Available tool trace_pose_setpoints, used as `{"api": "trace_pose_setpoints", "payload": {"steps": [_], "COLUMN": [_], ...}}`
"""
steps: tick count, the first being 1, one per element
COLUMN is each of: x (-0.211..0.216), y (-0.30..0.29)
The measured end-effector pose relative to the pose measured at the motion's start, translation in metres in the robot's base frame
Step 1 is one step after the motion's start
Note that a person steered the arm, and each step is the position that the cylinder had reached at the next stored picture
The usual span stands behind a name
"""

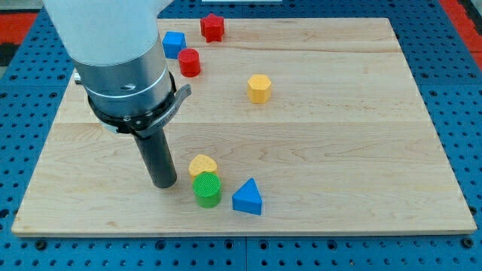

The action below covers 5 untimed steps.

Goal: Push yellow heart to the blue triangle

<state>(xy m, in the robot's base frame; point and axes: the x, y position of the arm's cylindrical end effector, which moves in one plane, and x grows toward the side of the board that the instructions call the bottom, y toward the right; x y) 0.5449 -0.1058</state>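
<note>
The yellow heart (202, 164) lies near the board's bottom middle, touching the green cylinder (207, 190) just below it. The blue triangle (248, 197) sits to the right of the green cylinder, a short way below and right of the heart. My tip (163, 184) rests on the board just left of the heart and the green cylinder, a small gap away from both. The arm's grey body fills the view's upper left.
A yellow hexagon (259, 88) sits right of centre in the upper half. A red cylinder (189, 62), a blue block (174, 44) and a red star-like block (213, 27) cluster at the top. The wooden board (361, 150) lies on a blue pegboard.
</note>
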Motion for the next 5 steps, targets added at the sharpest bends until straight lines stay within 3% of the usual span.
{"api": "trace_pose_setpoints", "payload": {"steps": [2,4,5], "x": [0.0,-0.013,-0.045], "y": [0.052,0.021,0.017]}}
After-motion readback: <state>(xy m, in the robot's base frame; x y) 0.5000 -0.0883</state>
